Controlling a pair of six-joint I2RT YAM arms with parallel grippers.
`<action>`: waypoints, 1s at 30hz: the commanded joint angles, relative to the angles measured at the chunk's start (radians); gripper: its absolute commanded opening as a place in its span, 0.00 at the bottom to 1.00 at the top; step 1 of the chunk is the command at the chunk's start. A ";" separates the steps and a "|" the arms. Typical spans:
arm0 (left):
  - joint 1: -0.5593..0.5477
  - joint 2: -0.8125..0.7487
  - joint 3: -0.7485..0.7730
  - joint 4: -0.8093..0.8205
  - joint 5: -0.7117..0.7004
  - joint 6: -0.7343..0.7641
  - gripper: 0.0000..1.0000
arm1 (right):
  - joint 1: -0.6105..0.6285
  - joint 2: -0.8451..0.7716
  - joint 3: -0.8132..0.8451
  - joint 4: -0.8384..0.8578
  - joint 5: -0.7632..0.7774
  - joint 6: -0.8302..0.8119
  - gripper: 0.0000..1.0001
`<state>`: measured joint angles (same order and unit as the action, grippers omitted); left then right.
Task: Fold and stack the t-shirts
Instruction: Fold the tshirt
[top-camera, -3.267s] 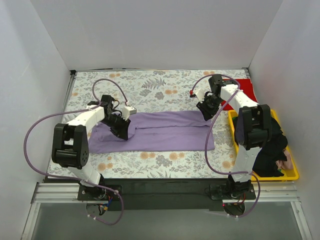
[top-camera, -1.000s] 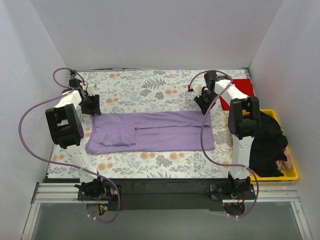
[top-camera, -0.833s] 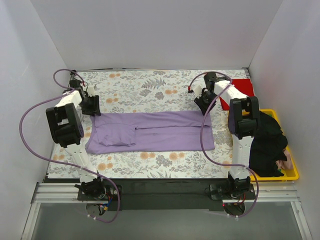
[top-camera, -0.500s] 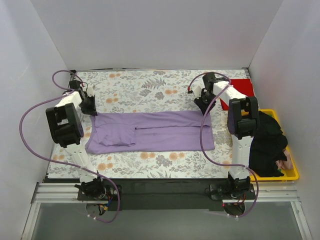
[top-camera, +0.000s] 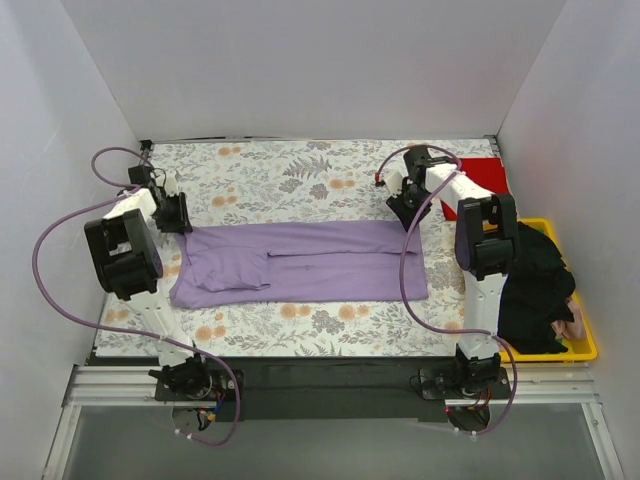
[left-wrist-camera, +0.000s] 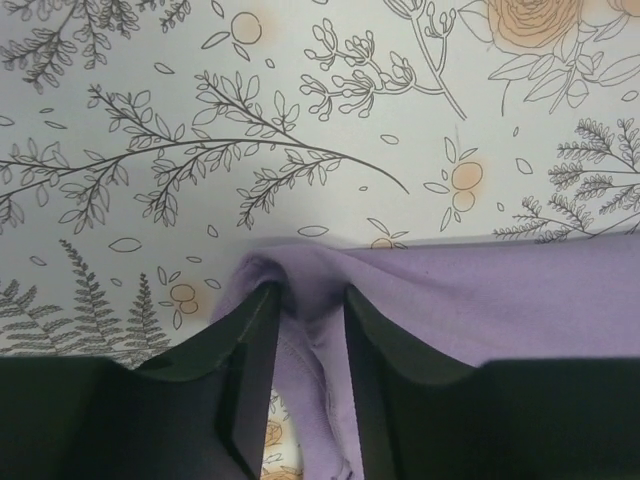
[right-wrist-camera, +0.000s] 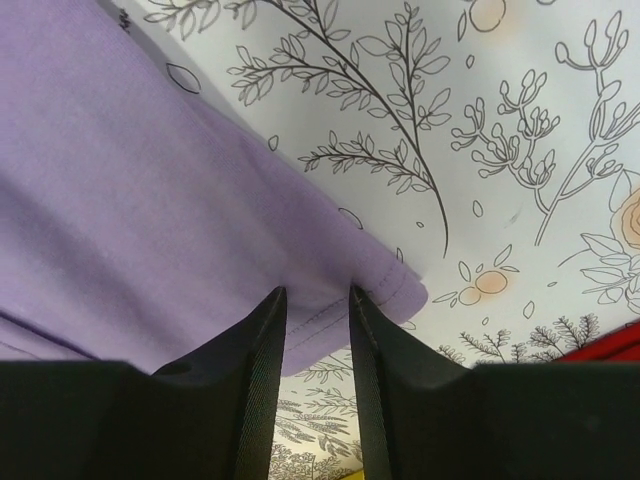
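Lavender-purple soft cloth t-shirt (top-camera: 310, 262) is lying across the floral-print cloth (top-camera: 300, 180) as a lengthwise-folded band. The left gripper (left-wrist-camera: 305, 335) and right gripper (right-wrist-camera: 315, 325) are at its far corners. Cross-folding, then stacking with the bright red t-shirt (top-camera: 492, 178) at far right, is apparently remaining.

A lavender-purple soft cloth t-shirt (top-camera: 310, 262) lies left to right across the middle of the grey-and-orange floral-print cloth (top-camera: 290, 180). The left gripper (left-wrist-camera: 310, 300) sits at its far left corner and the right gripper (right-wrist-camera: 318, 300) at its far right corner, each with shirt cloth at its fingers. A bright red cloth t-shirt (top-camera: 490, 175) lies in the far right corner. Nearer, along the right edge, a yellow plastic tray (top-camera: 585, 345) holds dark bunched clothes (top-camera: 535, 290).
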<state>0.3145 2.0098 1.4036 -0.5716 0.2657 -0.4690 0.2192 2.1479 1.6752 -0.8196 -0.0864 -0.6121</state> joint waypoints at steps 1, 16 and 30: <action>0.011 -0.124 0.020 0.018 0.052 0.027 0.33 | 0.006 -0.071 0.004 -0.004 -0.061 -0.001 0.39; -0.136 -0.414 -0.337 -0.225 0.006 0.135 0.20 | 0.060 -0.142 -0.037 -0.049 -0.055 -0.081 0.31; -0.215 -0.223 -0.353 -0.064 -0.206 0.125 0.15 | 0.078 -0.149 -0.261 0.008 -0.016 -0.117 0.18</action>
<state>0.0929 1.6966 1.0176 -0.7876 0.1577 -0.3702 0.2909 2.0357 1.4887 -0.8062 -0.1036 -0.7124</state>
